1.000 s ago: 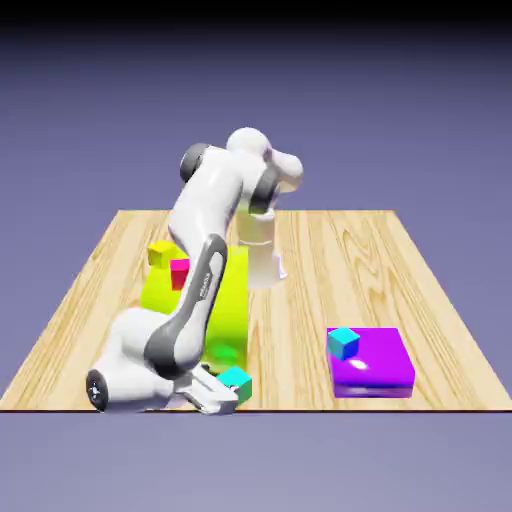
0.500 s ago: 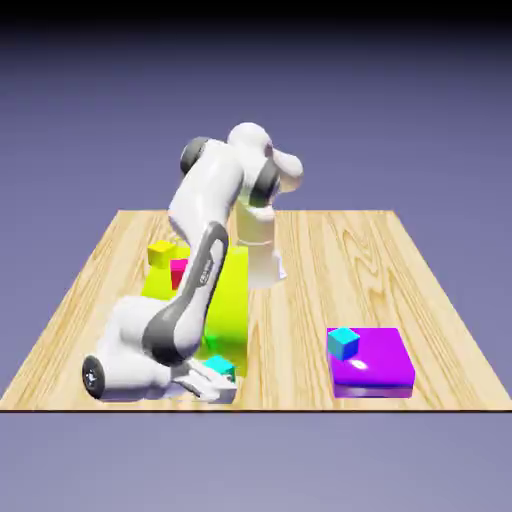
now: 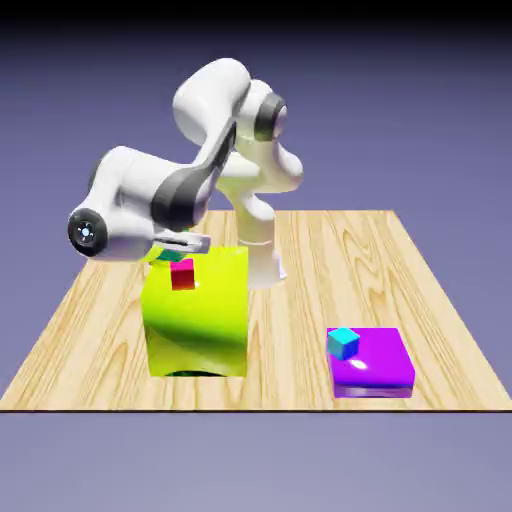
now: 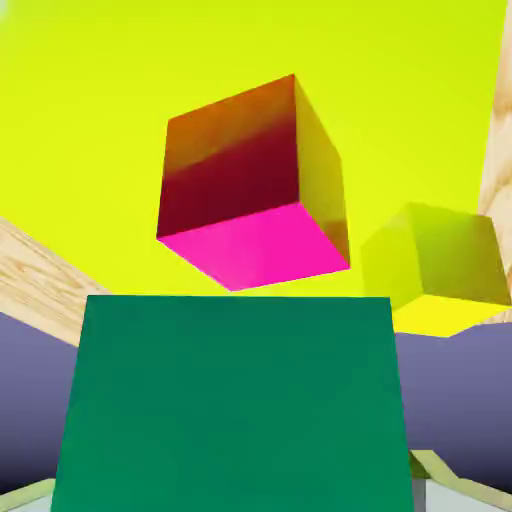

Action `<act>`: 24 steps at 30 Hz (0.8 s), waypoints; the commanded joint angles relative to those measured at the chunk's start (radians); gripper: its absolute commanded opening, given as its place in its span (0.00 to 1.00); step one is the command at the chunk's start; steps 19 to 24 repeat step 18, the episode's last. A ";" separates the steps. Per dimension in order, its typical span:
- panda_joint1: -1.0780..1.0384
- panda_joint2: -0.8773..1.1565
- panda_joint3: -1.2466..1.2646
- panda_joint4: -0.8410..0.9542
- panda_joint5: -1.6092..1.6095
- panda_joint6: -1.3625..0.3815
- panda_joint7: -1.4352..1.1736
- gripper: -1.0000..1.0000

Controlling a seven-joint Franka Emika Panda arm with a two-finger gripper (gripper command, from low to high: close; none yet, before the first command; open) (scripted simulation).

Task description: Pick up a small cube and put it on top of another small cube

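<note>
exterior: fixed, facing robot from above, whole table | hand: close, along jaws (image 4: 235, 490) | shared: magenta cube (image 3: 182, 275)

The white arm (image 3: 214, 110) is bent and lifted up high. Its tool (image 3: 205, 243) lies on its side, squeezed shut on something.

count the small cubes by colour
teal: 1
magenta: 1
yellow: 1
cyan: 1
total: 4 small cubes
</note>
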 commanded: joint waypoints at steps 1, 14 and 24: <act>0.005 -0.015 0.000 -0.036 -0.003 0.022 0.003 0.00; 0.008 -0.023 0.000 -0.054 -0.004 0.032 0.005 1.00; -0.010 0.030 0.001 0.072 0.002 -0.043 -0.009 1.00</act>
